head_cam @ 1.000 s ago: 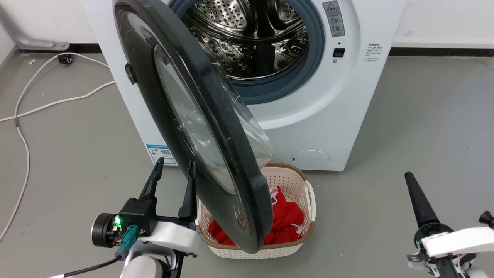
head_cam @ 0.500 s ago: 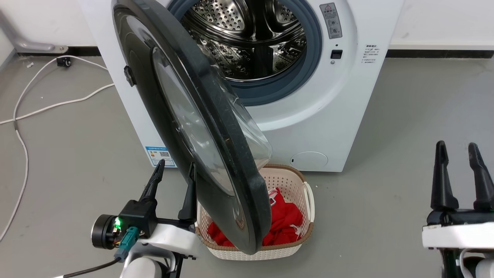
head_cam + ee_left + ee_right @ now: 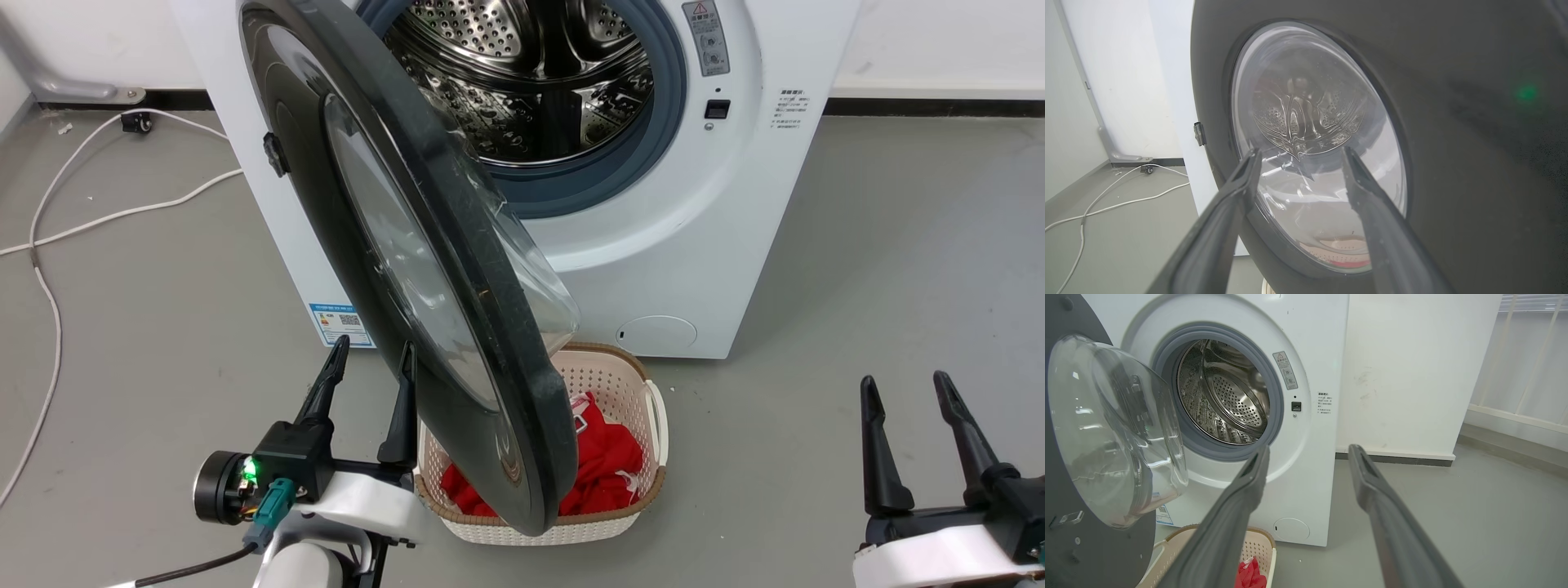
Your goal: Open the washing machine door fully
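While the washing machine door (image 3: 465, 245) stands swung out edge-on toward you, its lower rim over one basket (image 3: 620, 384), bare floor (image 3: 898, 245) lies open on its right. It is a glossy black disc with a clear glass bowl. You have two tools: the left tool (image 3: 372, 347) just beside its outer face and the right tool (image 3: 904, 382) well apart. Both are spread and empty.

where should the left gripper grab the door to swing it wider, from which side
Pinch the door by its thick rim at the free edge over the basket. Come from the robot's left, where the open left gripper stands by the outer face, one finger each side of the rim. The smooth face and glass bowl likely offer no pinch.
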